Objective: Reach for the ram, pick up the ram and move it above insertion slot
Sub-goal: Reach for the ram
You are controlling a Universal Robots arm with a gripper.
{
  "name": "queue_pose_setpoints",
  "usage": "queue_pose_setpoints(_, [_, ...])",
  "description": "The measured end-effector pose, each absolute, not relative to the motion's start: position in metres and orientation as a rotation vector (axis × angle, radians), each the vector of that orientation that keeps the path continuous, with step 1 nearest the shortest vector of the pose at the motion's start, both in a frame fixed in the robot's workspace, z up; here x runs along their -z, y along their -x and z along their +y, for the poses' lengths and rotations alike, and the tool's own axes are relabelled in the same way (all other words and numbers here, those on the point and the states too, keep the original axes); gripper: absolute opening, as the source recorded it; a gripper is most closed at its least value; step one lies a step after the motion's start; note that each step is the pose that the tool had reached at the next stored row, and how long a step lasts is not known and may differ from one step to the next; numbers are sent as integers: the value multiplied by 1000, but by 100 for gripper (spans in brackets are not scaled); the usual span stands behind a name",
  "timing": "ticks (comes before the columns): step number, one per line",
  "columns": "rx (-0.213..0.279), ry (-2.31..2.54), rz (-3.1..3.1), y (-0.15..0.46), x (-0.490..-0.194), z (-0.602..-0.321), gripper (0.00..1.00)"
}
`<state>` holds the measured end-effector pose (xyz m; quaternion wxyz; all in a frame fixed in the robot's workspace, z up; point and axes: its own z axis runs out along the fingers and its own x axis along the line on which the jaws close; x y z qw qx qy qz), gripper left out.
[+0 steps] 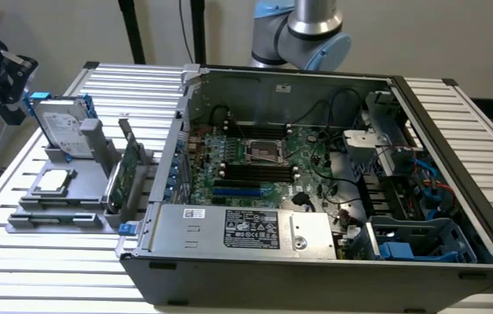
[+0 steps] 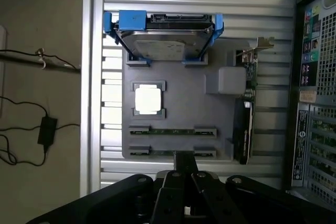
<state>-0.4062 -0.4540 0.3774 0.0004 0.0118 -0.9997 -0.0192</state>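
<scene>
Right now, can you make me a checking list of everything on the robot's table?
Surface: slatted metal table, holding a grey tray and an open computer case.
Job's things: two ram sticks standing on edge in the tray.
Clutter: hard drive, square chip and expansion card, also in the tray.
Grippers: the gripper hovers at the tray's edge, nearest the ram sticks.
Cables: black power adapter with lead on floor; blue cables inside the case.
Surroundings: robot arm beyond the case's far wall.
</scene>
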Motion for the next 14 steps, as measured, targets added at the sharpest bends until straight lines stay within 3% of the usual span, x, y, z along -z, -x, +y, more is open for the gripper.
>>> queue_pose_setpoints(14, [60,-37,-3140,406,-377,-454,11])
